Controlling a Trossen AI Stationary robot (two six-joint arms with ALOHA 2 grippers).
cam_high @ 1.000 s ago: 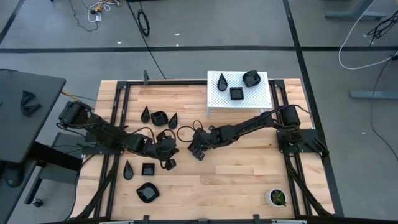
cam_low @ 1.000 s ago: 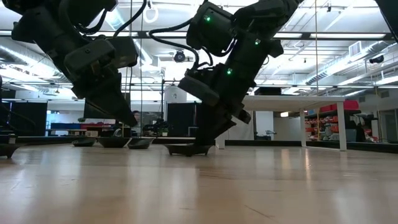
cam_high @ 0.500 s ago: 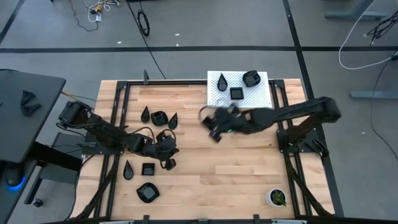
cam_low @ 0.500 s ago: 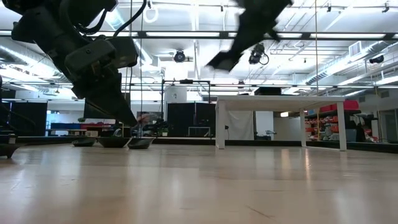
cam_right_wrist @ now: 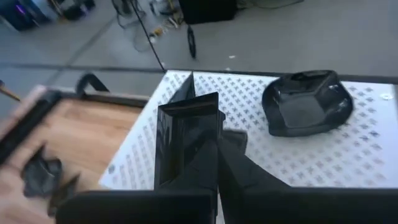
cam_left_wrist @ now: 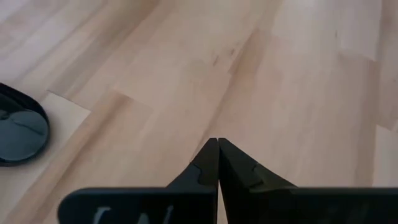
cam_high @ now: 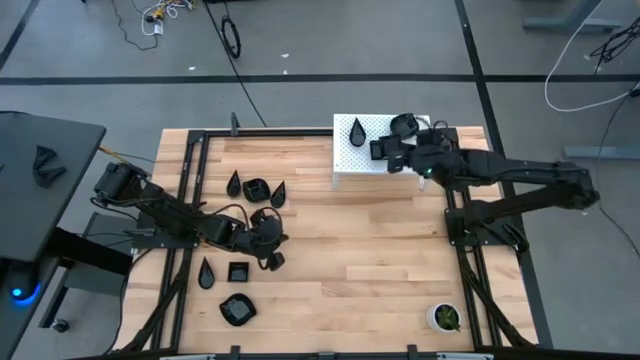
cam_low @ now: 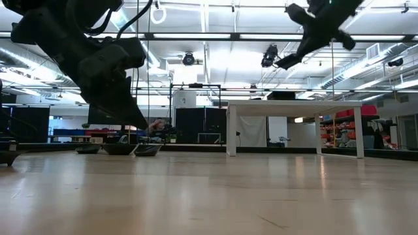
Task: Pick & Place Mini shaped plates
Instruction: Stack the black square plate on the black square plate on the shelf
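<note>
The right pincer (cam_high: 398, 152) hangs over the white perforated stand (cam_high: 345, 160) at the far side of the tabletop (cam_high: 380, 260), its fingers clamped on a small black plate (cam_right_wrist: 186, 137), seen edge-on in the right wrist view, so its shape cannot be told; on the stand already lie a teardrop plate (cam_high: 357, 130) and a rounded plate (cam_high: 404, 125), with a square plate (cam_high: 378, 149) just beside the pincer; so, by my reading, three are placed and a fourth is about to go down; the left pincer (cam_high: 268, 243) waits low over the bare wood with its fingers pressed together and nothing between them; left of it a cluster of plates (cam_high: 256, 188) rests on the tabletop, and nearer the front edge lie a teardrop (cam_high: 206, 272), a square (cam_high: 238, 271) and a larger rounded dish (cam_high: 237, 309); roughly half the work appears to remain; the potted plant (cam_high: 444, 317) stands well apart at the front right corner.
</note>
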